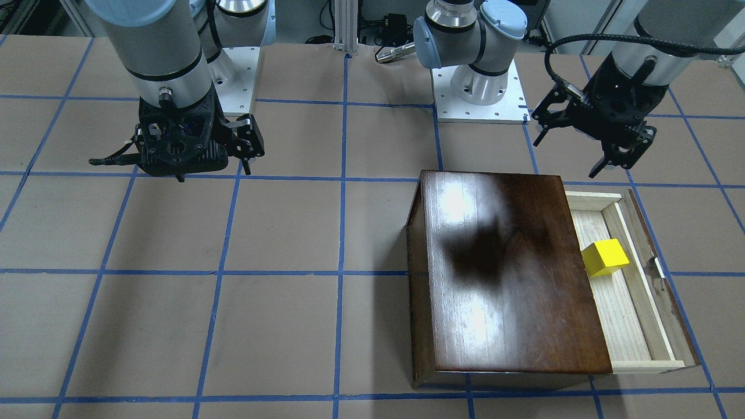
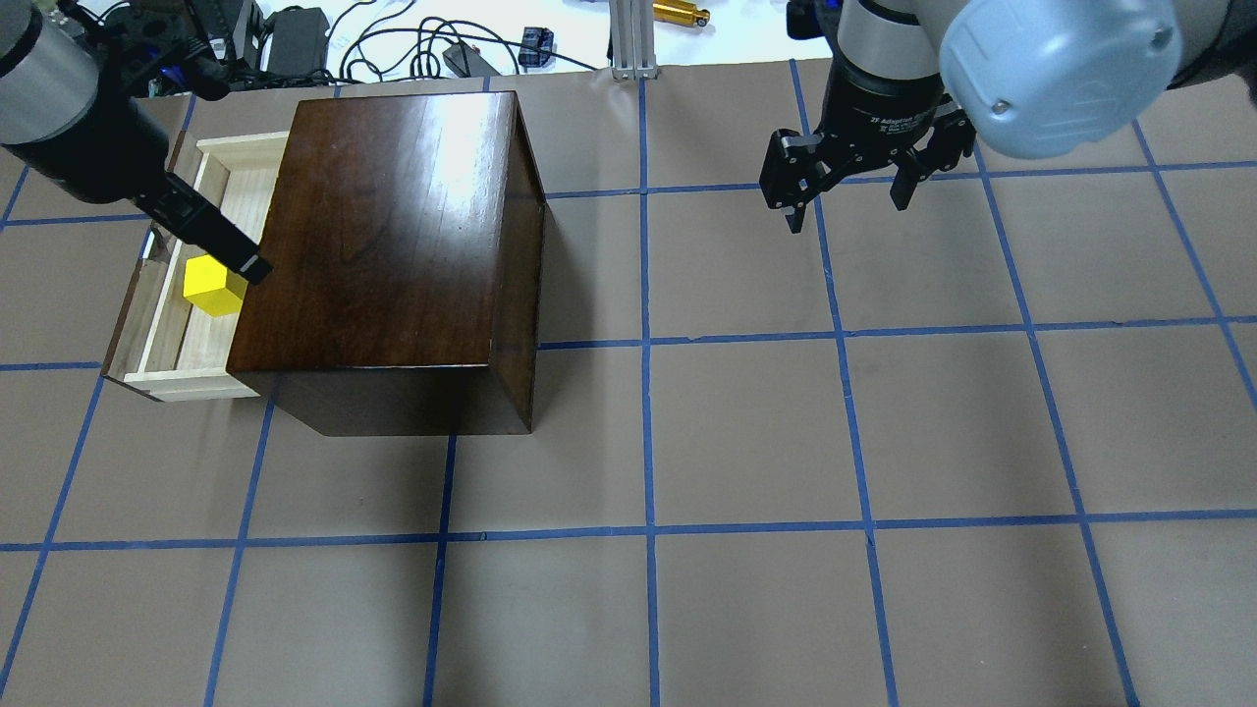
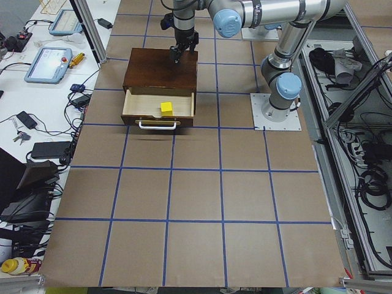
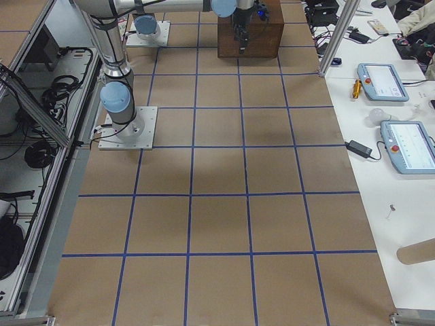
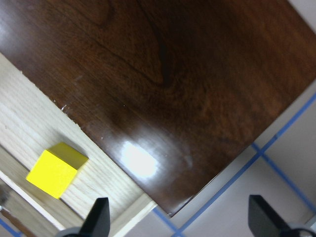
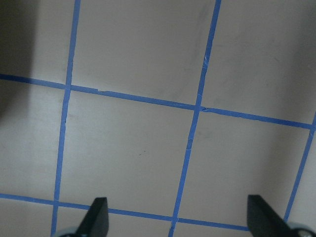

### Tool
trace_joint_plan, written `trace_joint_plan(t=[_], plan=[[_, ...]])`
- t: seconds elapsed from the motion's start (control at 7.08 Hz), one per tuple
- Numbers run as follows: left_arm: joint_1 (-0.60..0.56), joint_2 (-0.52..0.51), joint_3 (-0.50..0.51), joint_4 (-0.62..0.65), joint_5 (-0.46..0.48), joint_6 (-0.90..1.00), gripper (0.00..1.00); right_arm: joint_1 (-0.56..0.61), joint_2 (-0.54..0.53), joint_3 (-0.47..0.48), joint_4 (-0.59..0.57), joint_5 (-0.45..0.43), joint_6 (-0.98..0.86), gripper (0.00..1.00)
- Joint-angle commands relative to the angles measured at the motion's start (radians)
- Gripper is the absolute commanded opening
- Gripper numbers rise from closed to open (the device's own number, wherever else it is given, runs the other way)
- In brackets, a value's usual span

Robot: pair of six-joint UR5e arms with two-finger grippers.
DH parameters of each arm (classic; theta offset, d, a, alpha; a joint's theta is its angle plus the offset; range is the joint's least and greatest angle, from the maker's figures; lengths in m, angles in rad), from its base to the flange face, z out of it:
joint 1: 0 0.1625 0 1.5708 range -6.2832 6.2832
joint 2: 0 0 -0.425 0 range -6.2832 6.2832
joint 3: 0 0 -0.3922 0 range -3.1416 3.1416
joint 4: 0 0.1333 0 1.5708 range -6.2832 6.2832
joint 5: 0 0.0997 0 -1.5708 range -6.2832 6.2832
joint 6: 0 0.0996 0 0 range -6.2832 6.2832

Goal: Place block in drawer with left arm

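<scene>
Yellow block (image 1: 605, 257) sits loose on the open drawer (image 1: 625, 326) floor, close against the cabinet (image 1: 500, 262). Beyond it my left gripper (image 1: 576, 145) hangs spread and empty. I judge a low sweep could clip the cabinet edge. Farthest, right gripper (image 2: 847, 208) spread, idle.

The table (image 2: 746, 432) is covered in brown sheeting, divided into large squares by blue tape lines (image 2: 648, 344). In the overhead view, an aluminium extrusion post (image 2: 628, 39) stands at its far edge. A gold cylinder (image 2: 681, 13) lies just beyond the post, and a black power adapter (image 2: 295, 29) sits among loose cables (image 2: 393, 44). A white side table (image 4: 380, 197) carries a teach pendant (image 4: 383, 80), a second pendant (image 4: 410, 146) and a black power brick (image 4: 360, 148) beside it. A yellow bottle (image 3: 17, 266) lies at the left view's near corner. Coiled cables (image 3: 370, 184) rest behind the frame.
</scene>
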Motion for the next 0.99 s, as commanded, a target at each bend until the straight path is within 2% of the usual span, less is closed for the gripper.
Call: trace_joint_plan(t=[0.0, 0.14, 0.42, 0.85], plan=[[-0.12, -0.009, 0.012, 0.029, 0.004, -0.396, 1.0, 0.0, 0.0, 0.0, 0.0, 0.0, -0.001, 1.0], [-0.175, -0.015, 0.012, 0.064, 0.005, -0.608, 1.0, 0.0, 0.0, 0.0, 0.0, 0.001, -0.001, 1.0], [-0.261, -0.026, 0.012, 0.069, 0.07, -0.841, 1.0, 0.0, 0.0, 0.0, 0.0, 0.0, -0.001, 1.0], [-0.274, -0.027, 0.012, 0.069, 0.087, -0.868, 1.0, 0.0, 0.0, 0.0, 0.0, 0.0, 0.0, 1.0]])
